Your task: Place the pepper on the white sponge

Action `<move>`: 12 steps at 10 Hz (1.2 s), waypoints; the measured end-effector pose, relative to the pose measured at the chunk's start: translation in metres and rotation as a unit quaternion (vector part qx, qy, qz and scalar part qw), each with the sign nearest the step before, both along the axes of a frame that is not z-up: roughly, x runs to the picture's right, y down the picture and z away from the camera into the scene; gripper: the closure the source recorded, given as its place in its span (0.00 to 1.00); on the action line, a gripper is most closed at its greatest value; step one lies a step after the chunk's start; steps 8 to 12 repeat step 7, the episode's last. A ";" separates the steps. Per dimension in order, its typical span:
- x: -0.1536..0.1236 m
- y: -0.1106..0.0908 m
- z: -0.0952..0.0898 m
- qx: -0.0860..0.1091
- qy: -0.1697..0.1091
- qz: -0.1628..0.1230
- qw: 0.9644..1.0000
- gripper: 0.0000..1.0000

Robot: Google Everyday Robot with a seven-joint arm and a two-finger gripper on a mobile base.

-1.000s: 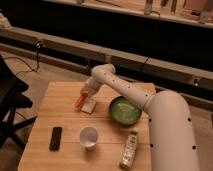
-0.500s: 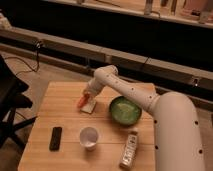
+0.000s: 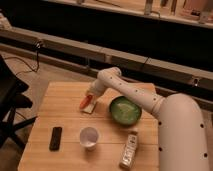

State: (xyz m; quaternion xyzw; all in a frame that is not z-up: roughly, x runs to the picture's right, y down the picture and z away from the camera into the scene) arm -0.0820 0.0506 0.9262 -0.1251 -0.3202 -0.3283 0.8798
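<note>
The orange-red pepper point(image 3: 85, 102) lies on the left part of the white sponge point(image 3: 91, 107), near the middle of the wooden table point(image 3: 60, 95). My gripper point(image 3: 91, 95) is at the end of the white arm, just above and to the right of the pepper, close over the sponge. The gripper's tip hides part of the pepper's far end.
A green bowl point(image 3: 124, 110) sits right of the sponge. A white cup point(image 3: 89, 137) stands in front. A black remote-like object point(image 3: 55, 138) lies at the front left. A white packet point(image 3: 129, 149) lies at the front right. A black chair point(image 3: 12, 100) stands left of the table.
The arm's elbow has shifted slightly; the gripper and pepper have moved slightly right over the sponge, which has not visibly moved.
</note>
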 end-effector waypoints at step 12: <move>0.004 -0.001 0.000 -0.003 0.006 0.000 1.000 0.20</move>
